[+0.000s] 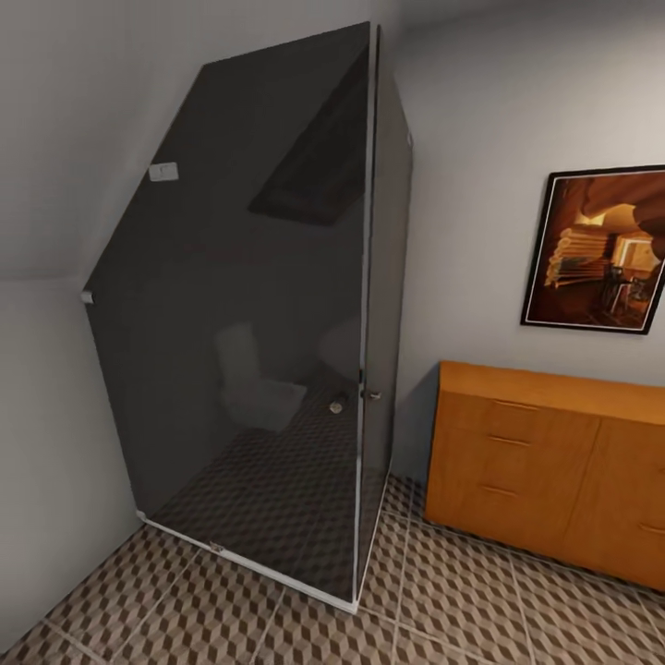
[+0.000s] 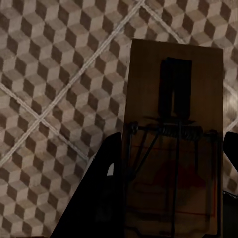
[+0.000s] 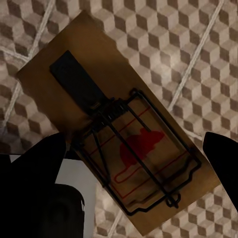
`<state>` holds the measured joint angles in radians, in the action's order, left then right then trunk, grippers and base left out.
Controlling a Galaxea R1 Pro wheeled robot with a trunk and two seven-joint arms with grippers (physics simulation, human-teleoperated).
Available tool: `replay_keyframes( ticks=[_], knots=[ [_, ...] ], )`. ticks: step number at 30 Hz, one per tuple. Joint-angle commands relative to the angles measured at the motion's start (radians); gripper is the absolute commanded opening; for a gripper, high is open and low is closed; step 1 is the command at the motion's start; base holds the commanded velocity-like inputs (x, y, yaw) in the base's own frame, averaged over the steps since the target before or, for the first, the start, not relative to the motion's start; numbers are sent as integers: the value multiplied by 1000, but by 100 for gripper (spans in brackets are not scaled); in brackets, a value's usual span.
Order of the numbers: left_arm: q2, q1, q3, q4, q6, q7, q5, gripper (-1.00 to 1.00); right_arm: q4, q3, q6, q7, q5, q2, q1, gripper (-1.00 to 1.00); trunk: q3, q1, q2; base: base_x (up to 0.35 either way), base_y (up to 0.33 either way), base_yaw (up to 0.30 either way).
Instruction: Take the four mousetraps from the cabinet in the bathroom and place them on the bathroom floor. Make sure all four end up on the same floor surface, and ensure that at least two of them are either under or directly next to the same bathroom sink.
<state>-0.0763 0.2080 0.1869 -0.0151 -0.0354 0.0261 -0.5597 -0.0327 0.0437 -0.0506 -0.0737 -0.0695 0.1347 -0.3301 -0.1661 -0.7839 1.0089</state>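
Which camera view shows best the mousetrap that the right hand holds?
The right wrist view: the mousetrap lies there whole, red mouse print and wire bar plain. The left wrist view shows another mousetrap, darker. The head view shows the cabinet.

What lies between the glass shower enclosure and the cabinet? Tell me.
Head view: the stretch is bare. Just patterned bathroom floor and grey wall separate the shower enclosure from the cabinet.

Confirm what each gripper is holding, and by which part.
Left gripper holds a mousetrap by the long side edges at its spring-wire end. Right gripper holds another mousetrap likewise, near the red mouse print.
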Motion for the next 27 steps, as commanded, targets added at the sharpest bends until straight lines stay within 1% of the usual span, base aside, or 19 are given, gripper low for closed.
replay_keyframes(
  ticks=[1, 12, 22, 27],
  knots=[
    [0, 1, 8, 0, -2, 6, -6, -100, -1, 4, -2, -3, -7, 0, -1, -100, -1, 0, 1, 0, 0, 300],
    [-1, 1, 14, 4, -4, 8, -10, -100, -1, 4, -2, -3, -10, 0, -1, -100, -1, 0, 1, 0, 0, 300],
    [2, 1, 10, 2, -2, 11, -7, -100, -1, 5, -2, -3, -12, -1, -1, -100, -1, 0, 1, 0, 0, 300],
    [17, 1, 10, 1, -4, 10, -5, -100, -1, 5, -2, -3, -12, -1, -1, -100, -1, 0, 1, 0, 0, 300]
  ],
)
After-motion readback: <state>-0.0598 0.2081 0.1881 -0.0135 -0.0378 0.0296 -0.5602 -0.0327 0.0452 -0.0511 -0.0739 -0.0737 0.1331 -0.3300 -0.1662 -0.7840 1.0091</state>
